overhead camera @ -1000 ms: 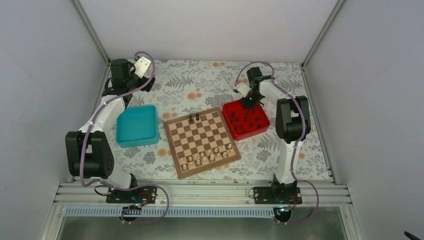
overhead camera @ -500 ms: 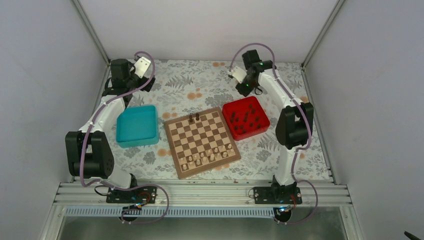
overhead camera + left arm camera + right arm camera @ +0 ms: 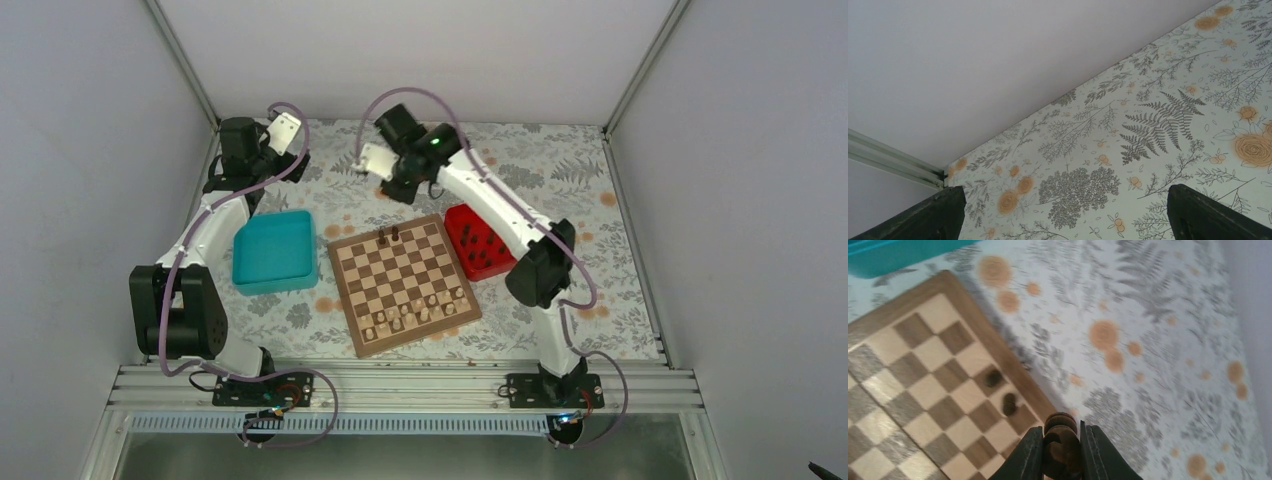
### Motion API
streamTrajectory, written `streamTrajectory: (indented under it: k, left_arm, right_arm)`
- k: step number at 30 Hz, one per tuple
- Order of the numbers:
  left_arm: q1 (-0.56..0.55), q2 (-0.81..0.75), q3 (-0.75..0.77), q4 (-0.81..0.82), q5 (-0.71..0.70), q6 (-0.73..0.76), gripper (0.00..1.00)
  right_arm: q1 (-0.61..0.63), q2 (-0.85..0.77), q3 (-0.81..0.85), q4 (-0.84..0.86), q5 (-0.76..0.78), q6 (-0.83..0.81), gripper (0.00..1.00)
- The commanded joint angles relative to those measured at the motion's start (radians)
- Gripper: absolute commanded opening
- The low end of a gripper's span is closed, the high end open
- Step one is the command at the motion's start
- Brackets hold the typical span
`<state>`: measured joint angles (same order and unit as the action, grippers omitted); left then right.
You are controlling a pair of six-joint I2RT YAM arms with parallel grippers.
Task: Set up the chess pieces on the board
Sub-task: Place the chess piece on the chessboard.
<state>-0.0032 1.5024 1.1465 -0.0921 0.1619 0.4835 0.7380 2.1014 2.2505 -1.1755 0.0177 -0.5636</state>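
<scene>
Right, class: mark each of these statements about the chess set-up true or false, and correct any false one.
1. The right gripper grips a dark chess piece. True.
2. The left gripper is shut on a pale piece. False: its jaws stand open and empty above the floral cloth.
3. Exactly two dark pieces stand on the board, at its far edge. True.
4. The red tray lies on the left arm's side of the board. False: it lies on the right arm's side; the teal tray is on the left arm's side.
5. Pale pieces stand on the board's near rows. True.
</scene>
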Motion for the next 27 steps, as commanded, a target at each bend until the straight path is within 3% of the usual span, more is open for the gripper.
streamTrajectory:
  k: [1,11,27]
  left_arm:
    - [-0.004,-0.024,-0.002,0.010,-0.002,0.001,1.00]
    - [-0.004,-0.023,0.001,0.009,-0.027,0.001,1.00]
    - [-0.003,-0.028,-0.011,0.020,-0.033,0.003,1.00]
  right_arm:
    - [0.110,0.064,0.046,-0.044,0.040,0.005,0.11]
    - [0.232,0.151,0.017,-0.011,-0.015,0.002,0.11]
    - [0.198,0.270,-0.039,0.059,-0.034,-0.026,0.11]
